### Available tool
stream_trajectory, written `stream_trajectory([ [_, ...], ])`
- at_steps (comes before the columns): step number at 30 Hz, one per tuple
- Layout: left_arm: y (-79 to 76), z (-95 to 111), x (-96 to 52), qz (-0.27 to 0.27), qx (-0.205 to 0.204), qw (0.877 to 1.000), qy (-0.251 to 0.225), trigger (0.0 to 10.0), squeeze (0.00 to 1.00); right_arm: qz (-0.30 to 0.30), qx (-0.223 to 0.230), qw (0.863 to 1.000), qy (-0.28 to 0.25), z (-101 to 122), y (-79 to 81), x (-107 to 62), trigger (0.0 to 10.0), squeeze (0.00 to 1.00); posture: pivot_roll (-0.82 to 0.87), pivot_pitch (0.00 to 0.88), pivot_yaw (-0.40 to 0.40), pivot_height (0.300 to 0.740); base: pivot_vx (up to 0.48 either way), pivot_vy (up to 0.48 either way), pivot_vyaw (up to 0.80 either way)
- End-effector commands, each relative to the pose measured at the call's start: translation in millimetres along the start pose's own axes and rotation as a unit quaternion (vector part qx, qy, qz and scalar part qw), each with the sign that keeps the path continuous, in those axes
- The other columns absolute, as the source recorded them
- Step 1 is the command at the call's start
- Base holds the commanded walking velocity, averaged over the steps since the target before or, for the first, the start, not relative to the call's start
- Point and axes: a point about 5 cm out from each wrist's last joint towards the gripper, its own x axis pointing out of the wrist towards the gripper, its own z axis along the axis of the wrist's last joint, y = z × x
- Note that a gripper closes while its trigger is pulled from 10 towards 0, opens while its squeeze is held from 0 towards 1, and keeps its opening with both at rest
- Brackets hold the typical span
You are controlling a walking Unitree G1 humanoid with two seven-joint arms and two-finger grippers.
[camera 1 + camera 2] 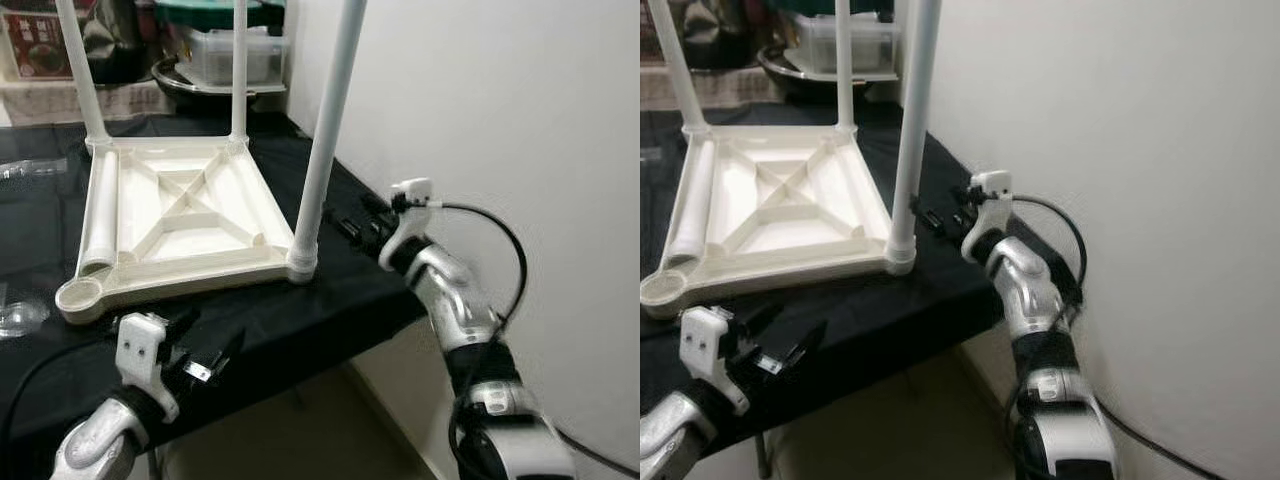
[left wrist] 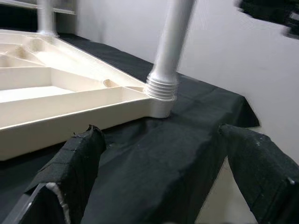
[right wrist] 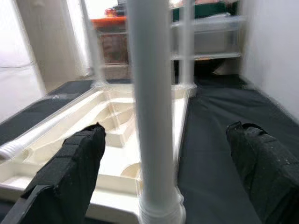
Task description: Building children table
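No readable labels. My right claw (image 1: 352, 228) and left claw (image 1: 205, 352) both gape empty beside the upturned tabletop (image 1: 175, 215) on the bench (image 1: 330, 300).

You have one cream tabletop (image 1: 180, 215) lying upside down on one black cloth (image 1: 300, 320). Three white legs (image 1: 325, 140) stand screwed into its corners; a fourth leg (image 1: 98, 225) lies loose inside it. Two grippers, left (image 1: 205, 362) and right (image 1: 352, 226), both spread wide.
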Motion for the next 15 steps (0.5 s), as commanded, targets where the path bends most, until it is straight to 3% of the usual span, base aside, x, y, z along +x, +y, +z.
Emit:
stream_trajectory([
  [1,0.1,1.3,-2.5,0.016,0.001,1.000,-0.005,10.0,0.00,-0.015,-0.015,1.000,0.012,-5.0,3.5,-7.5,10.0,0.00,0.03,0.000,-0.125,0.740,0.000,0.000,0.00],
  [3,1.7,2.2,-6.9,0.067,0.013,0.998,-0.009,10.0,0.00,-0.073,-0.039,0.996,0.031,-22.4,6.2,-31.4,10.0,0.00,0.02,0.000,-0.118,0.740,0.000,0.000,0.00],
  [5,2.5,2.6,-8.4,0.088,0.021,0.996,-0.010,10.0,0.00,-0.091,-0.042,0.994,0.040,-27.9,6.6,-39.5,10.0,0.00,0.02,0.000,-0.118,0.740,0.000,0.000,0.00],
  [7,11.5,7.9,-12.4,0.173,0.036,0.984,-0.025,10.0,0.00,-0.126,-0.043,0.989,0.065,-35.4,4.2,-55.9,10.0,0.00,0.01,0.000,-0.116,0.740,0.000,0.000,0.00],
  [10,14.2,10.7,-14.2,0.198,0.037,0.979,-0.033,10.0,0.00,-0.137,-0.046,0.987,0.072,-36.2,3.4,-60.7,10.0,0.00,0.01,0.000,-0.116,0.740,0.000,0.000,0.00],
  [12,11.6,19.4,-19.1,0.228,0.062,0.970,-0.052,10.0,0.00,-0.184,-0.069,0.974,0.110,-38.5,-5.3,-71.2,10.0,0.00,0.01,0.000,-0.114,0.740,0.000,0.000,0.00],
  [15,6.6,22.8,-20.6,0.229,0.074,0.969,-0.058,10.0,0.00,-0.209,-0.073,0.968,0.121,-37.7,-9.6,-75.0,10.0,0.00,0.01,0.000,-0.114,0.740,0.000,0.000,0.00],
])
